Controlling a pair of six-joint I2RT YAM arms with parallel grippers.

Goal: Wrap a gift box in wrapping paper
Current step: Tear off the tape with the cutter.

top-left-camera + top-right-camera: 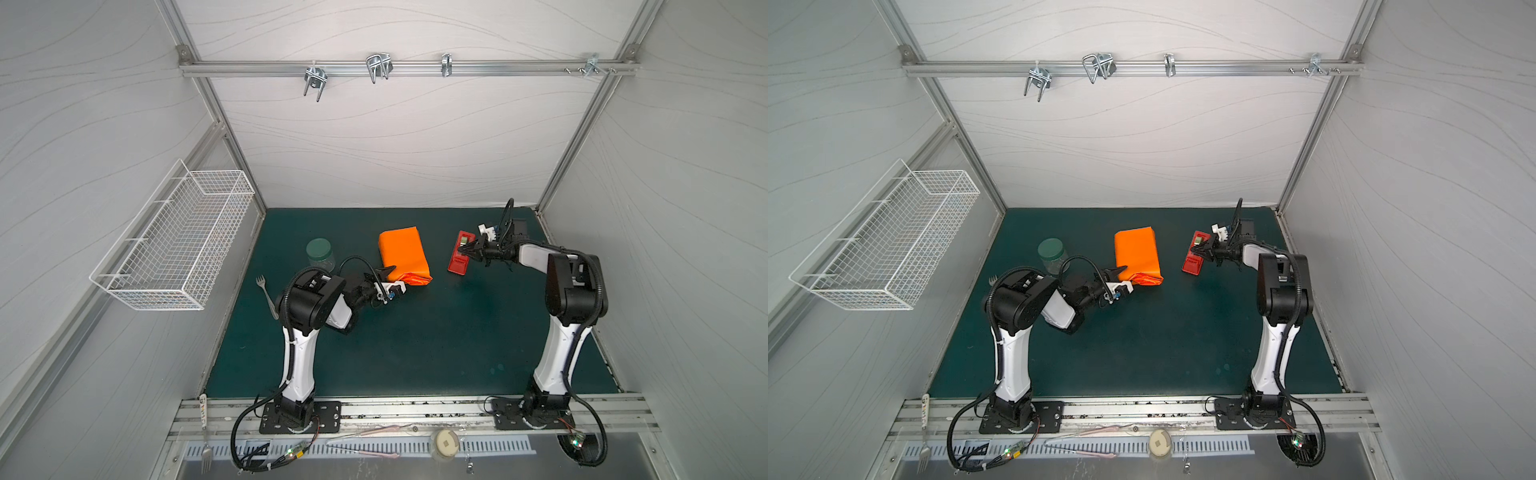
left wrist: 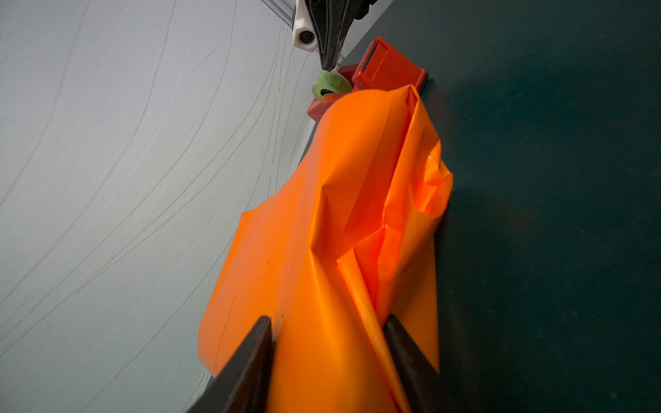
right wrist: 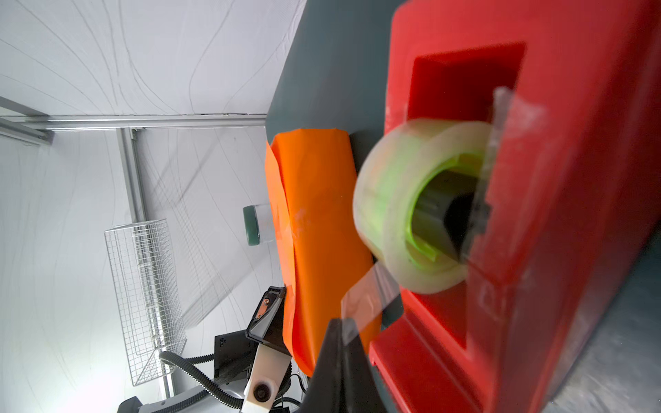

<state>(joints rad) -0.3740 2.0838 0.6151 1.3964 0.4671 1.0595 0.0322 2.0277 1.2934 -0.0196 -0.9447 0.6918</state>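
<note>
The orange wrapping paper (image 1: 403,253) (image 1: 1138,253) lies folded round a block shape mid-table; the gift box itself is hidden under it. My left gripper (image 1: 395,279) (image 1: 1126,279) (image 2: 328,318) is shut on the parcel's creased near end, one finger on each side of the paper (image 2: 339,232). To the right stands a red tape dispenser (image 1: 457,266) (image 1: 1192,266) (image 3: 572,178). Beside its roll (image 3: 390,200), my right gripper (image 1: 462,248) (image 1: 1196,249) (image 3: 338,321) is shut on the end of a clear tape strip (image 3: 368,296) that runs from the roll.
A green-lidded jar (image 1: 321,252) stands left of the parcel. A fork (image 1: 266,295) lies by the left arm's elbow. A white wire basket (image 1: 174,245) hangs on the left wall. The dispenser sits right of centre, toward the back of the table.
</note>
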